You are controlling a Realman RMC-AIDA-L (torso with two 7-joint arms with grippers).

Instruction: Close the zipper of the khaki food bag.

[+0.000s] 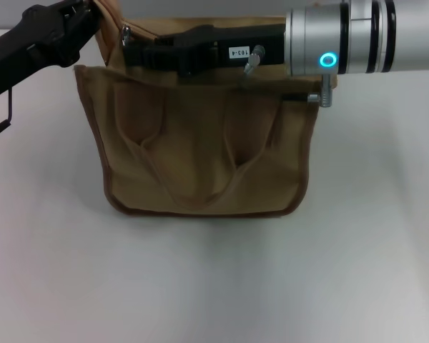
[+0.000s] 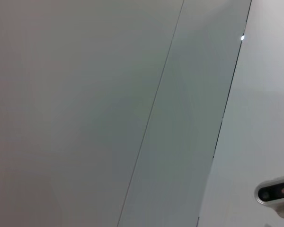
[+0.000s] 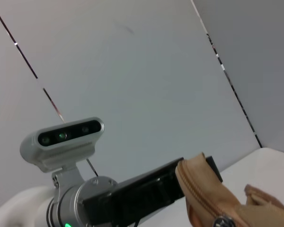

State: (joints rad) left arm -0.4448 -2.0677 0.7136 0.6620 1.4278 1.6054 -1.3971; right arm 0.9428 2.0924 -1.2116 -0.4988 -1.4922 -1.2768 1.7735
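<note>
The khaki food bag (image 1: 200,157) stands upright on the white table, front pocket and looped handles facing me. My left gripper (image 1: 99,16) is at the bag's top left corner, shut on a raised end of khaki fabric (image 3: 199,189). My right gripper (image 1: 132,53) reaches from the right along the bag's top edge, its tip near the left end. The small silver slider (image 1: 126,31) of the zipper sits just beyond that tip and also shows in the right wrist view (image 3: 222,221). Most of the zipper line is hidden under the right arm.
The white table (image 1: 214,286) spreads in front of the bag and to both sides. The left wrist view shows only grey wall panels (image 2: 109,113) and the right arm's wrist camera (image 2: 278,193). The right wrist view shows the left arm's wrist camera (image 3: 61,139).
</note>
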